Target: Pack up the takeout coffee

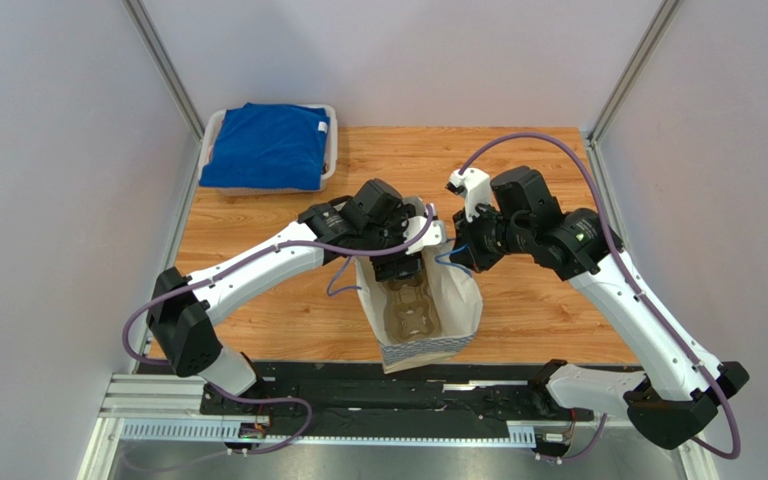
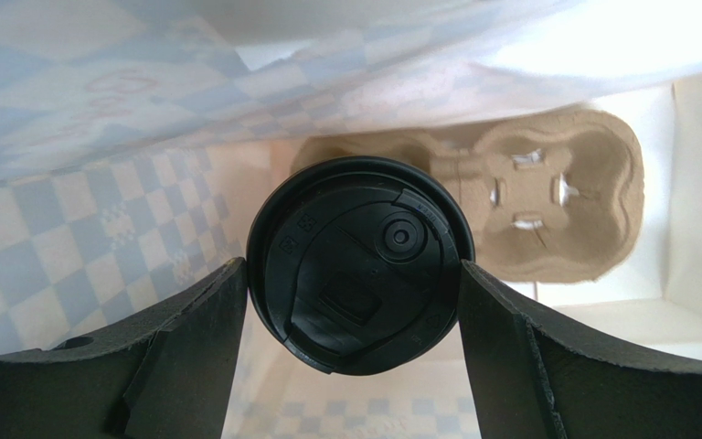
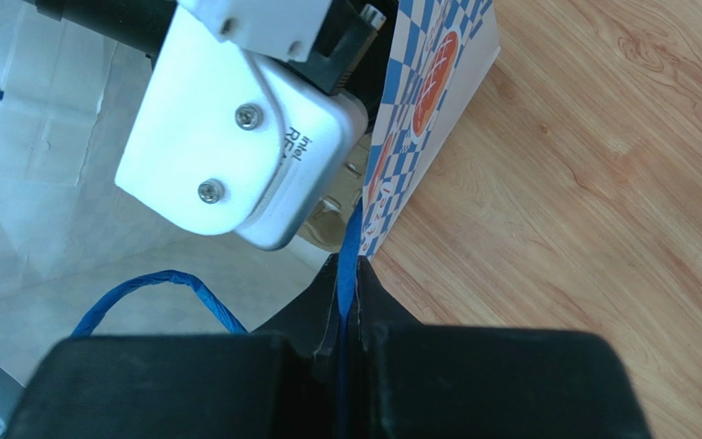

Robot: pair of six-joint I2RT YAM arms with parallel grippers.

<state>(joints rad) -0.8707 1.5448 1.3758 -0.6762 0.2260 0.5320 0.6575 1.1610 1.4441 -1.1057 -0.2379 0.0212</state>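
The takeout coffee shows in the left wrist view as a round black lid; its tan cup is hidden below the lid. My left gripper is shut on it, one finger on each side, and holds it inside the checkered paper bag above the brown pulp carrier on the bag's floor. In the top view the left gripper reaches into the bag's mouth. My right gripper is shut on the bag's rim at its right side.
A blue cloth lies in a white tray at the back left of the wooden table. One of the bag's blue rope handles is pinched in my right gripper. The left wrist's white camera housing is close beside my right gripper.
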